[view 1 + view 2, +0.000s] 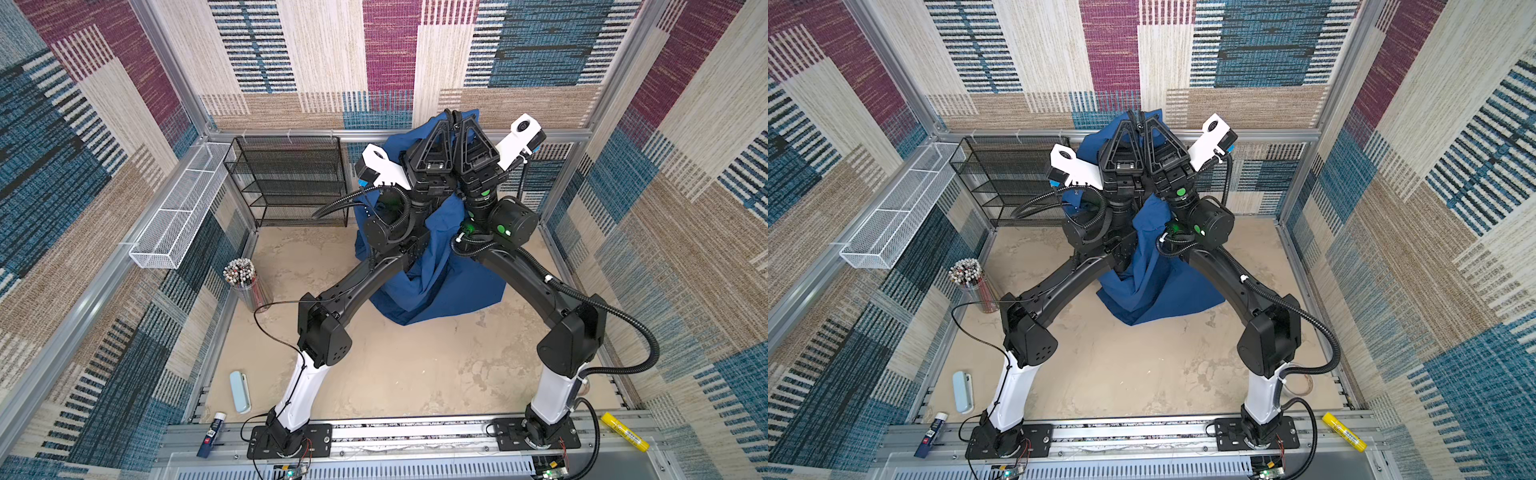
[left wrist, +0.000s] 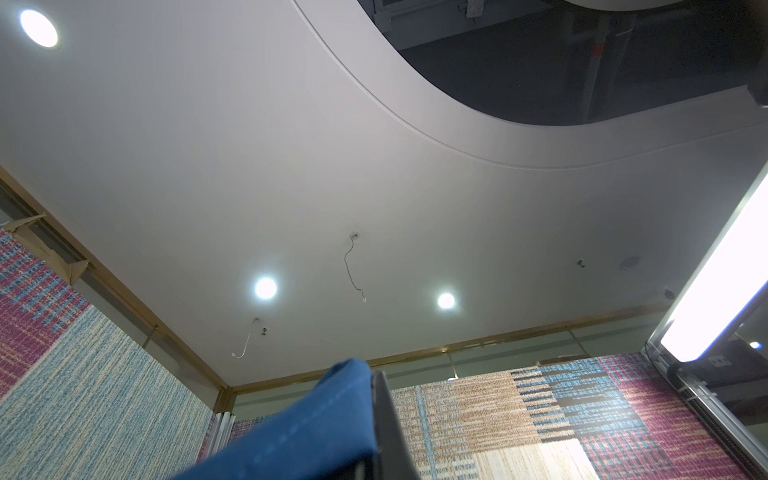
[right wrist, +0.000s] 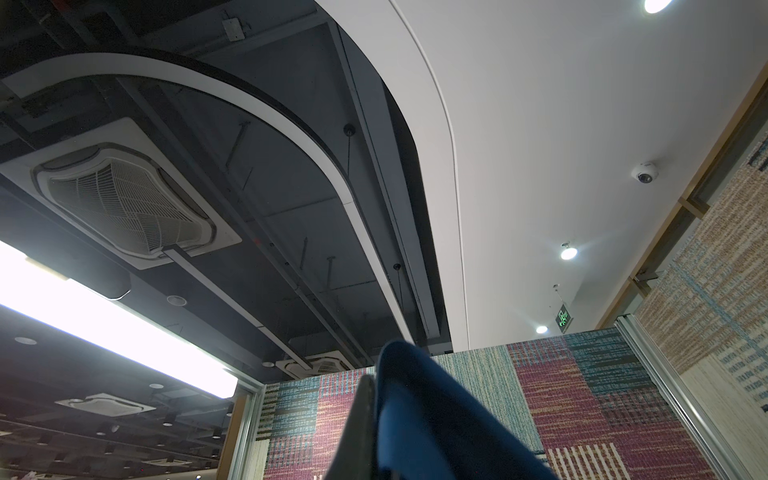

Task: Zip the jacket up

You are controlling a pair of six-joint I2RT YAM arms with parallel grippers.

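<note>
Holding the jacket (image 1: pixel 436 270) aloft by its upper edge, high near the back wall in both top views. Clamped fully shut with the left jaws on blue fabric at the top; clamped shut likewise with the right jaws on a fold just beside, tips pointing upward and nearly touching. Draped down between the two arms, with lower folds bunched on the sandy table (image 1: pixel 415 374), near the black wire rack (image 1: pixel 291 178), well apart from the pencil cup (image 1: pixel 245 282).
</note>
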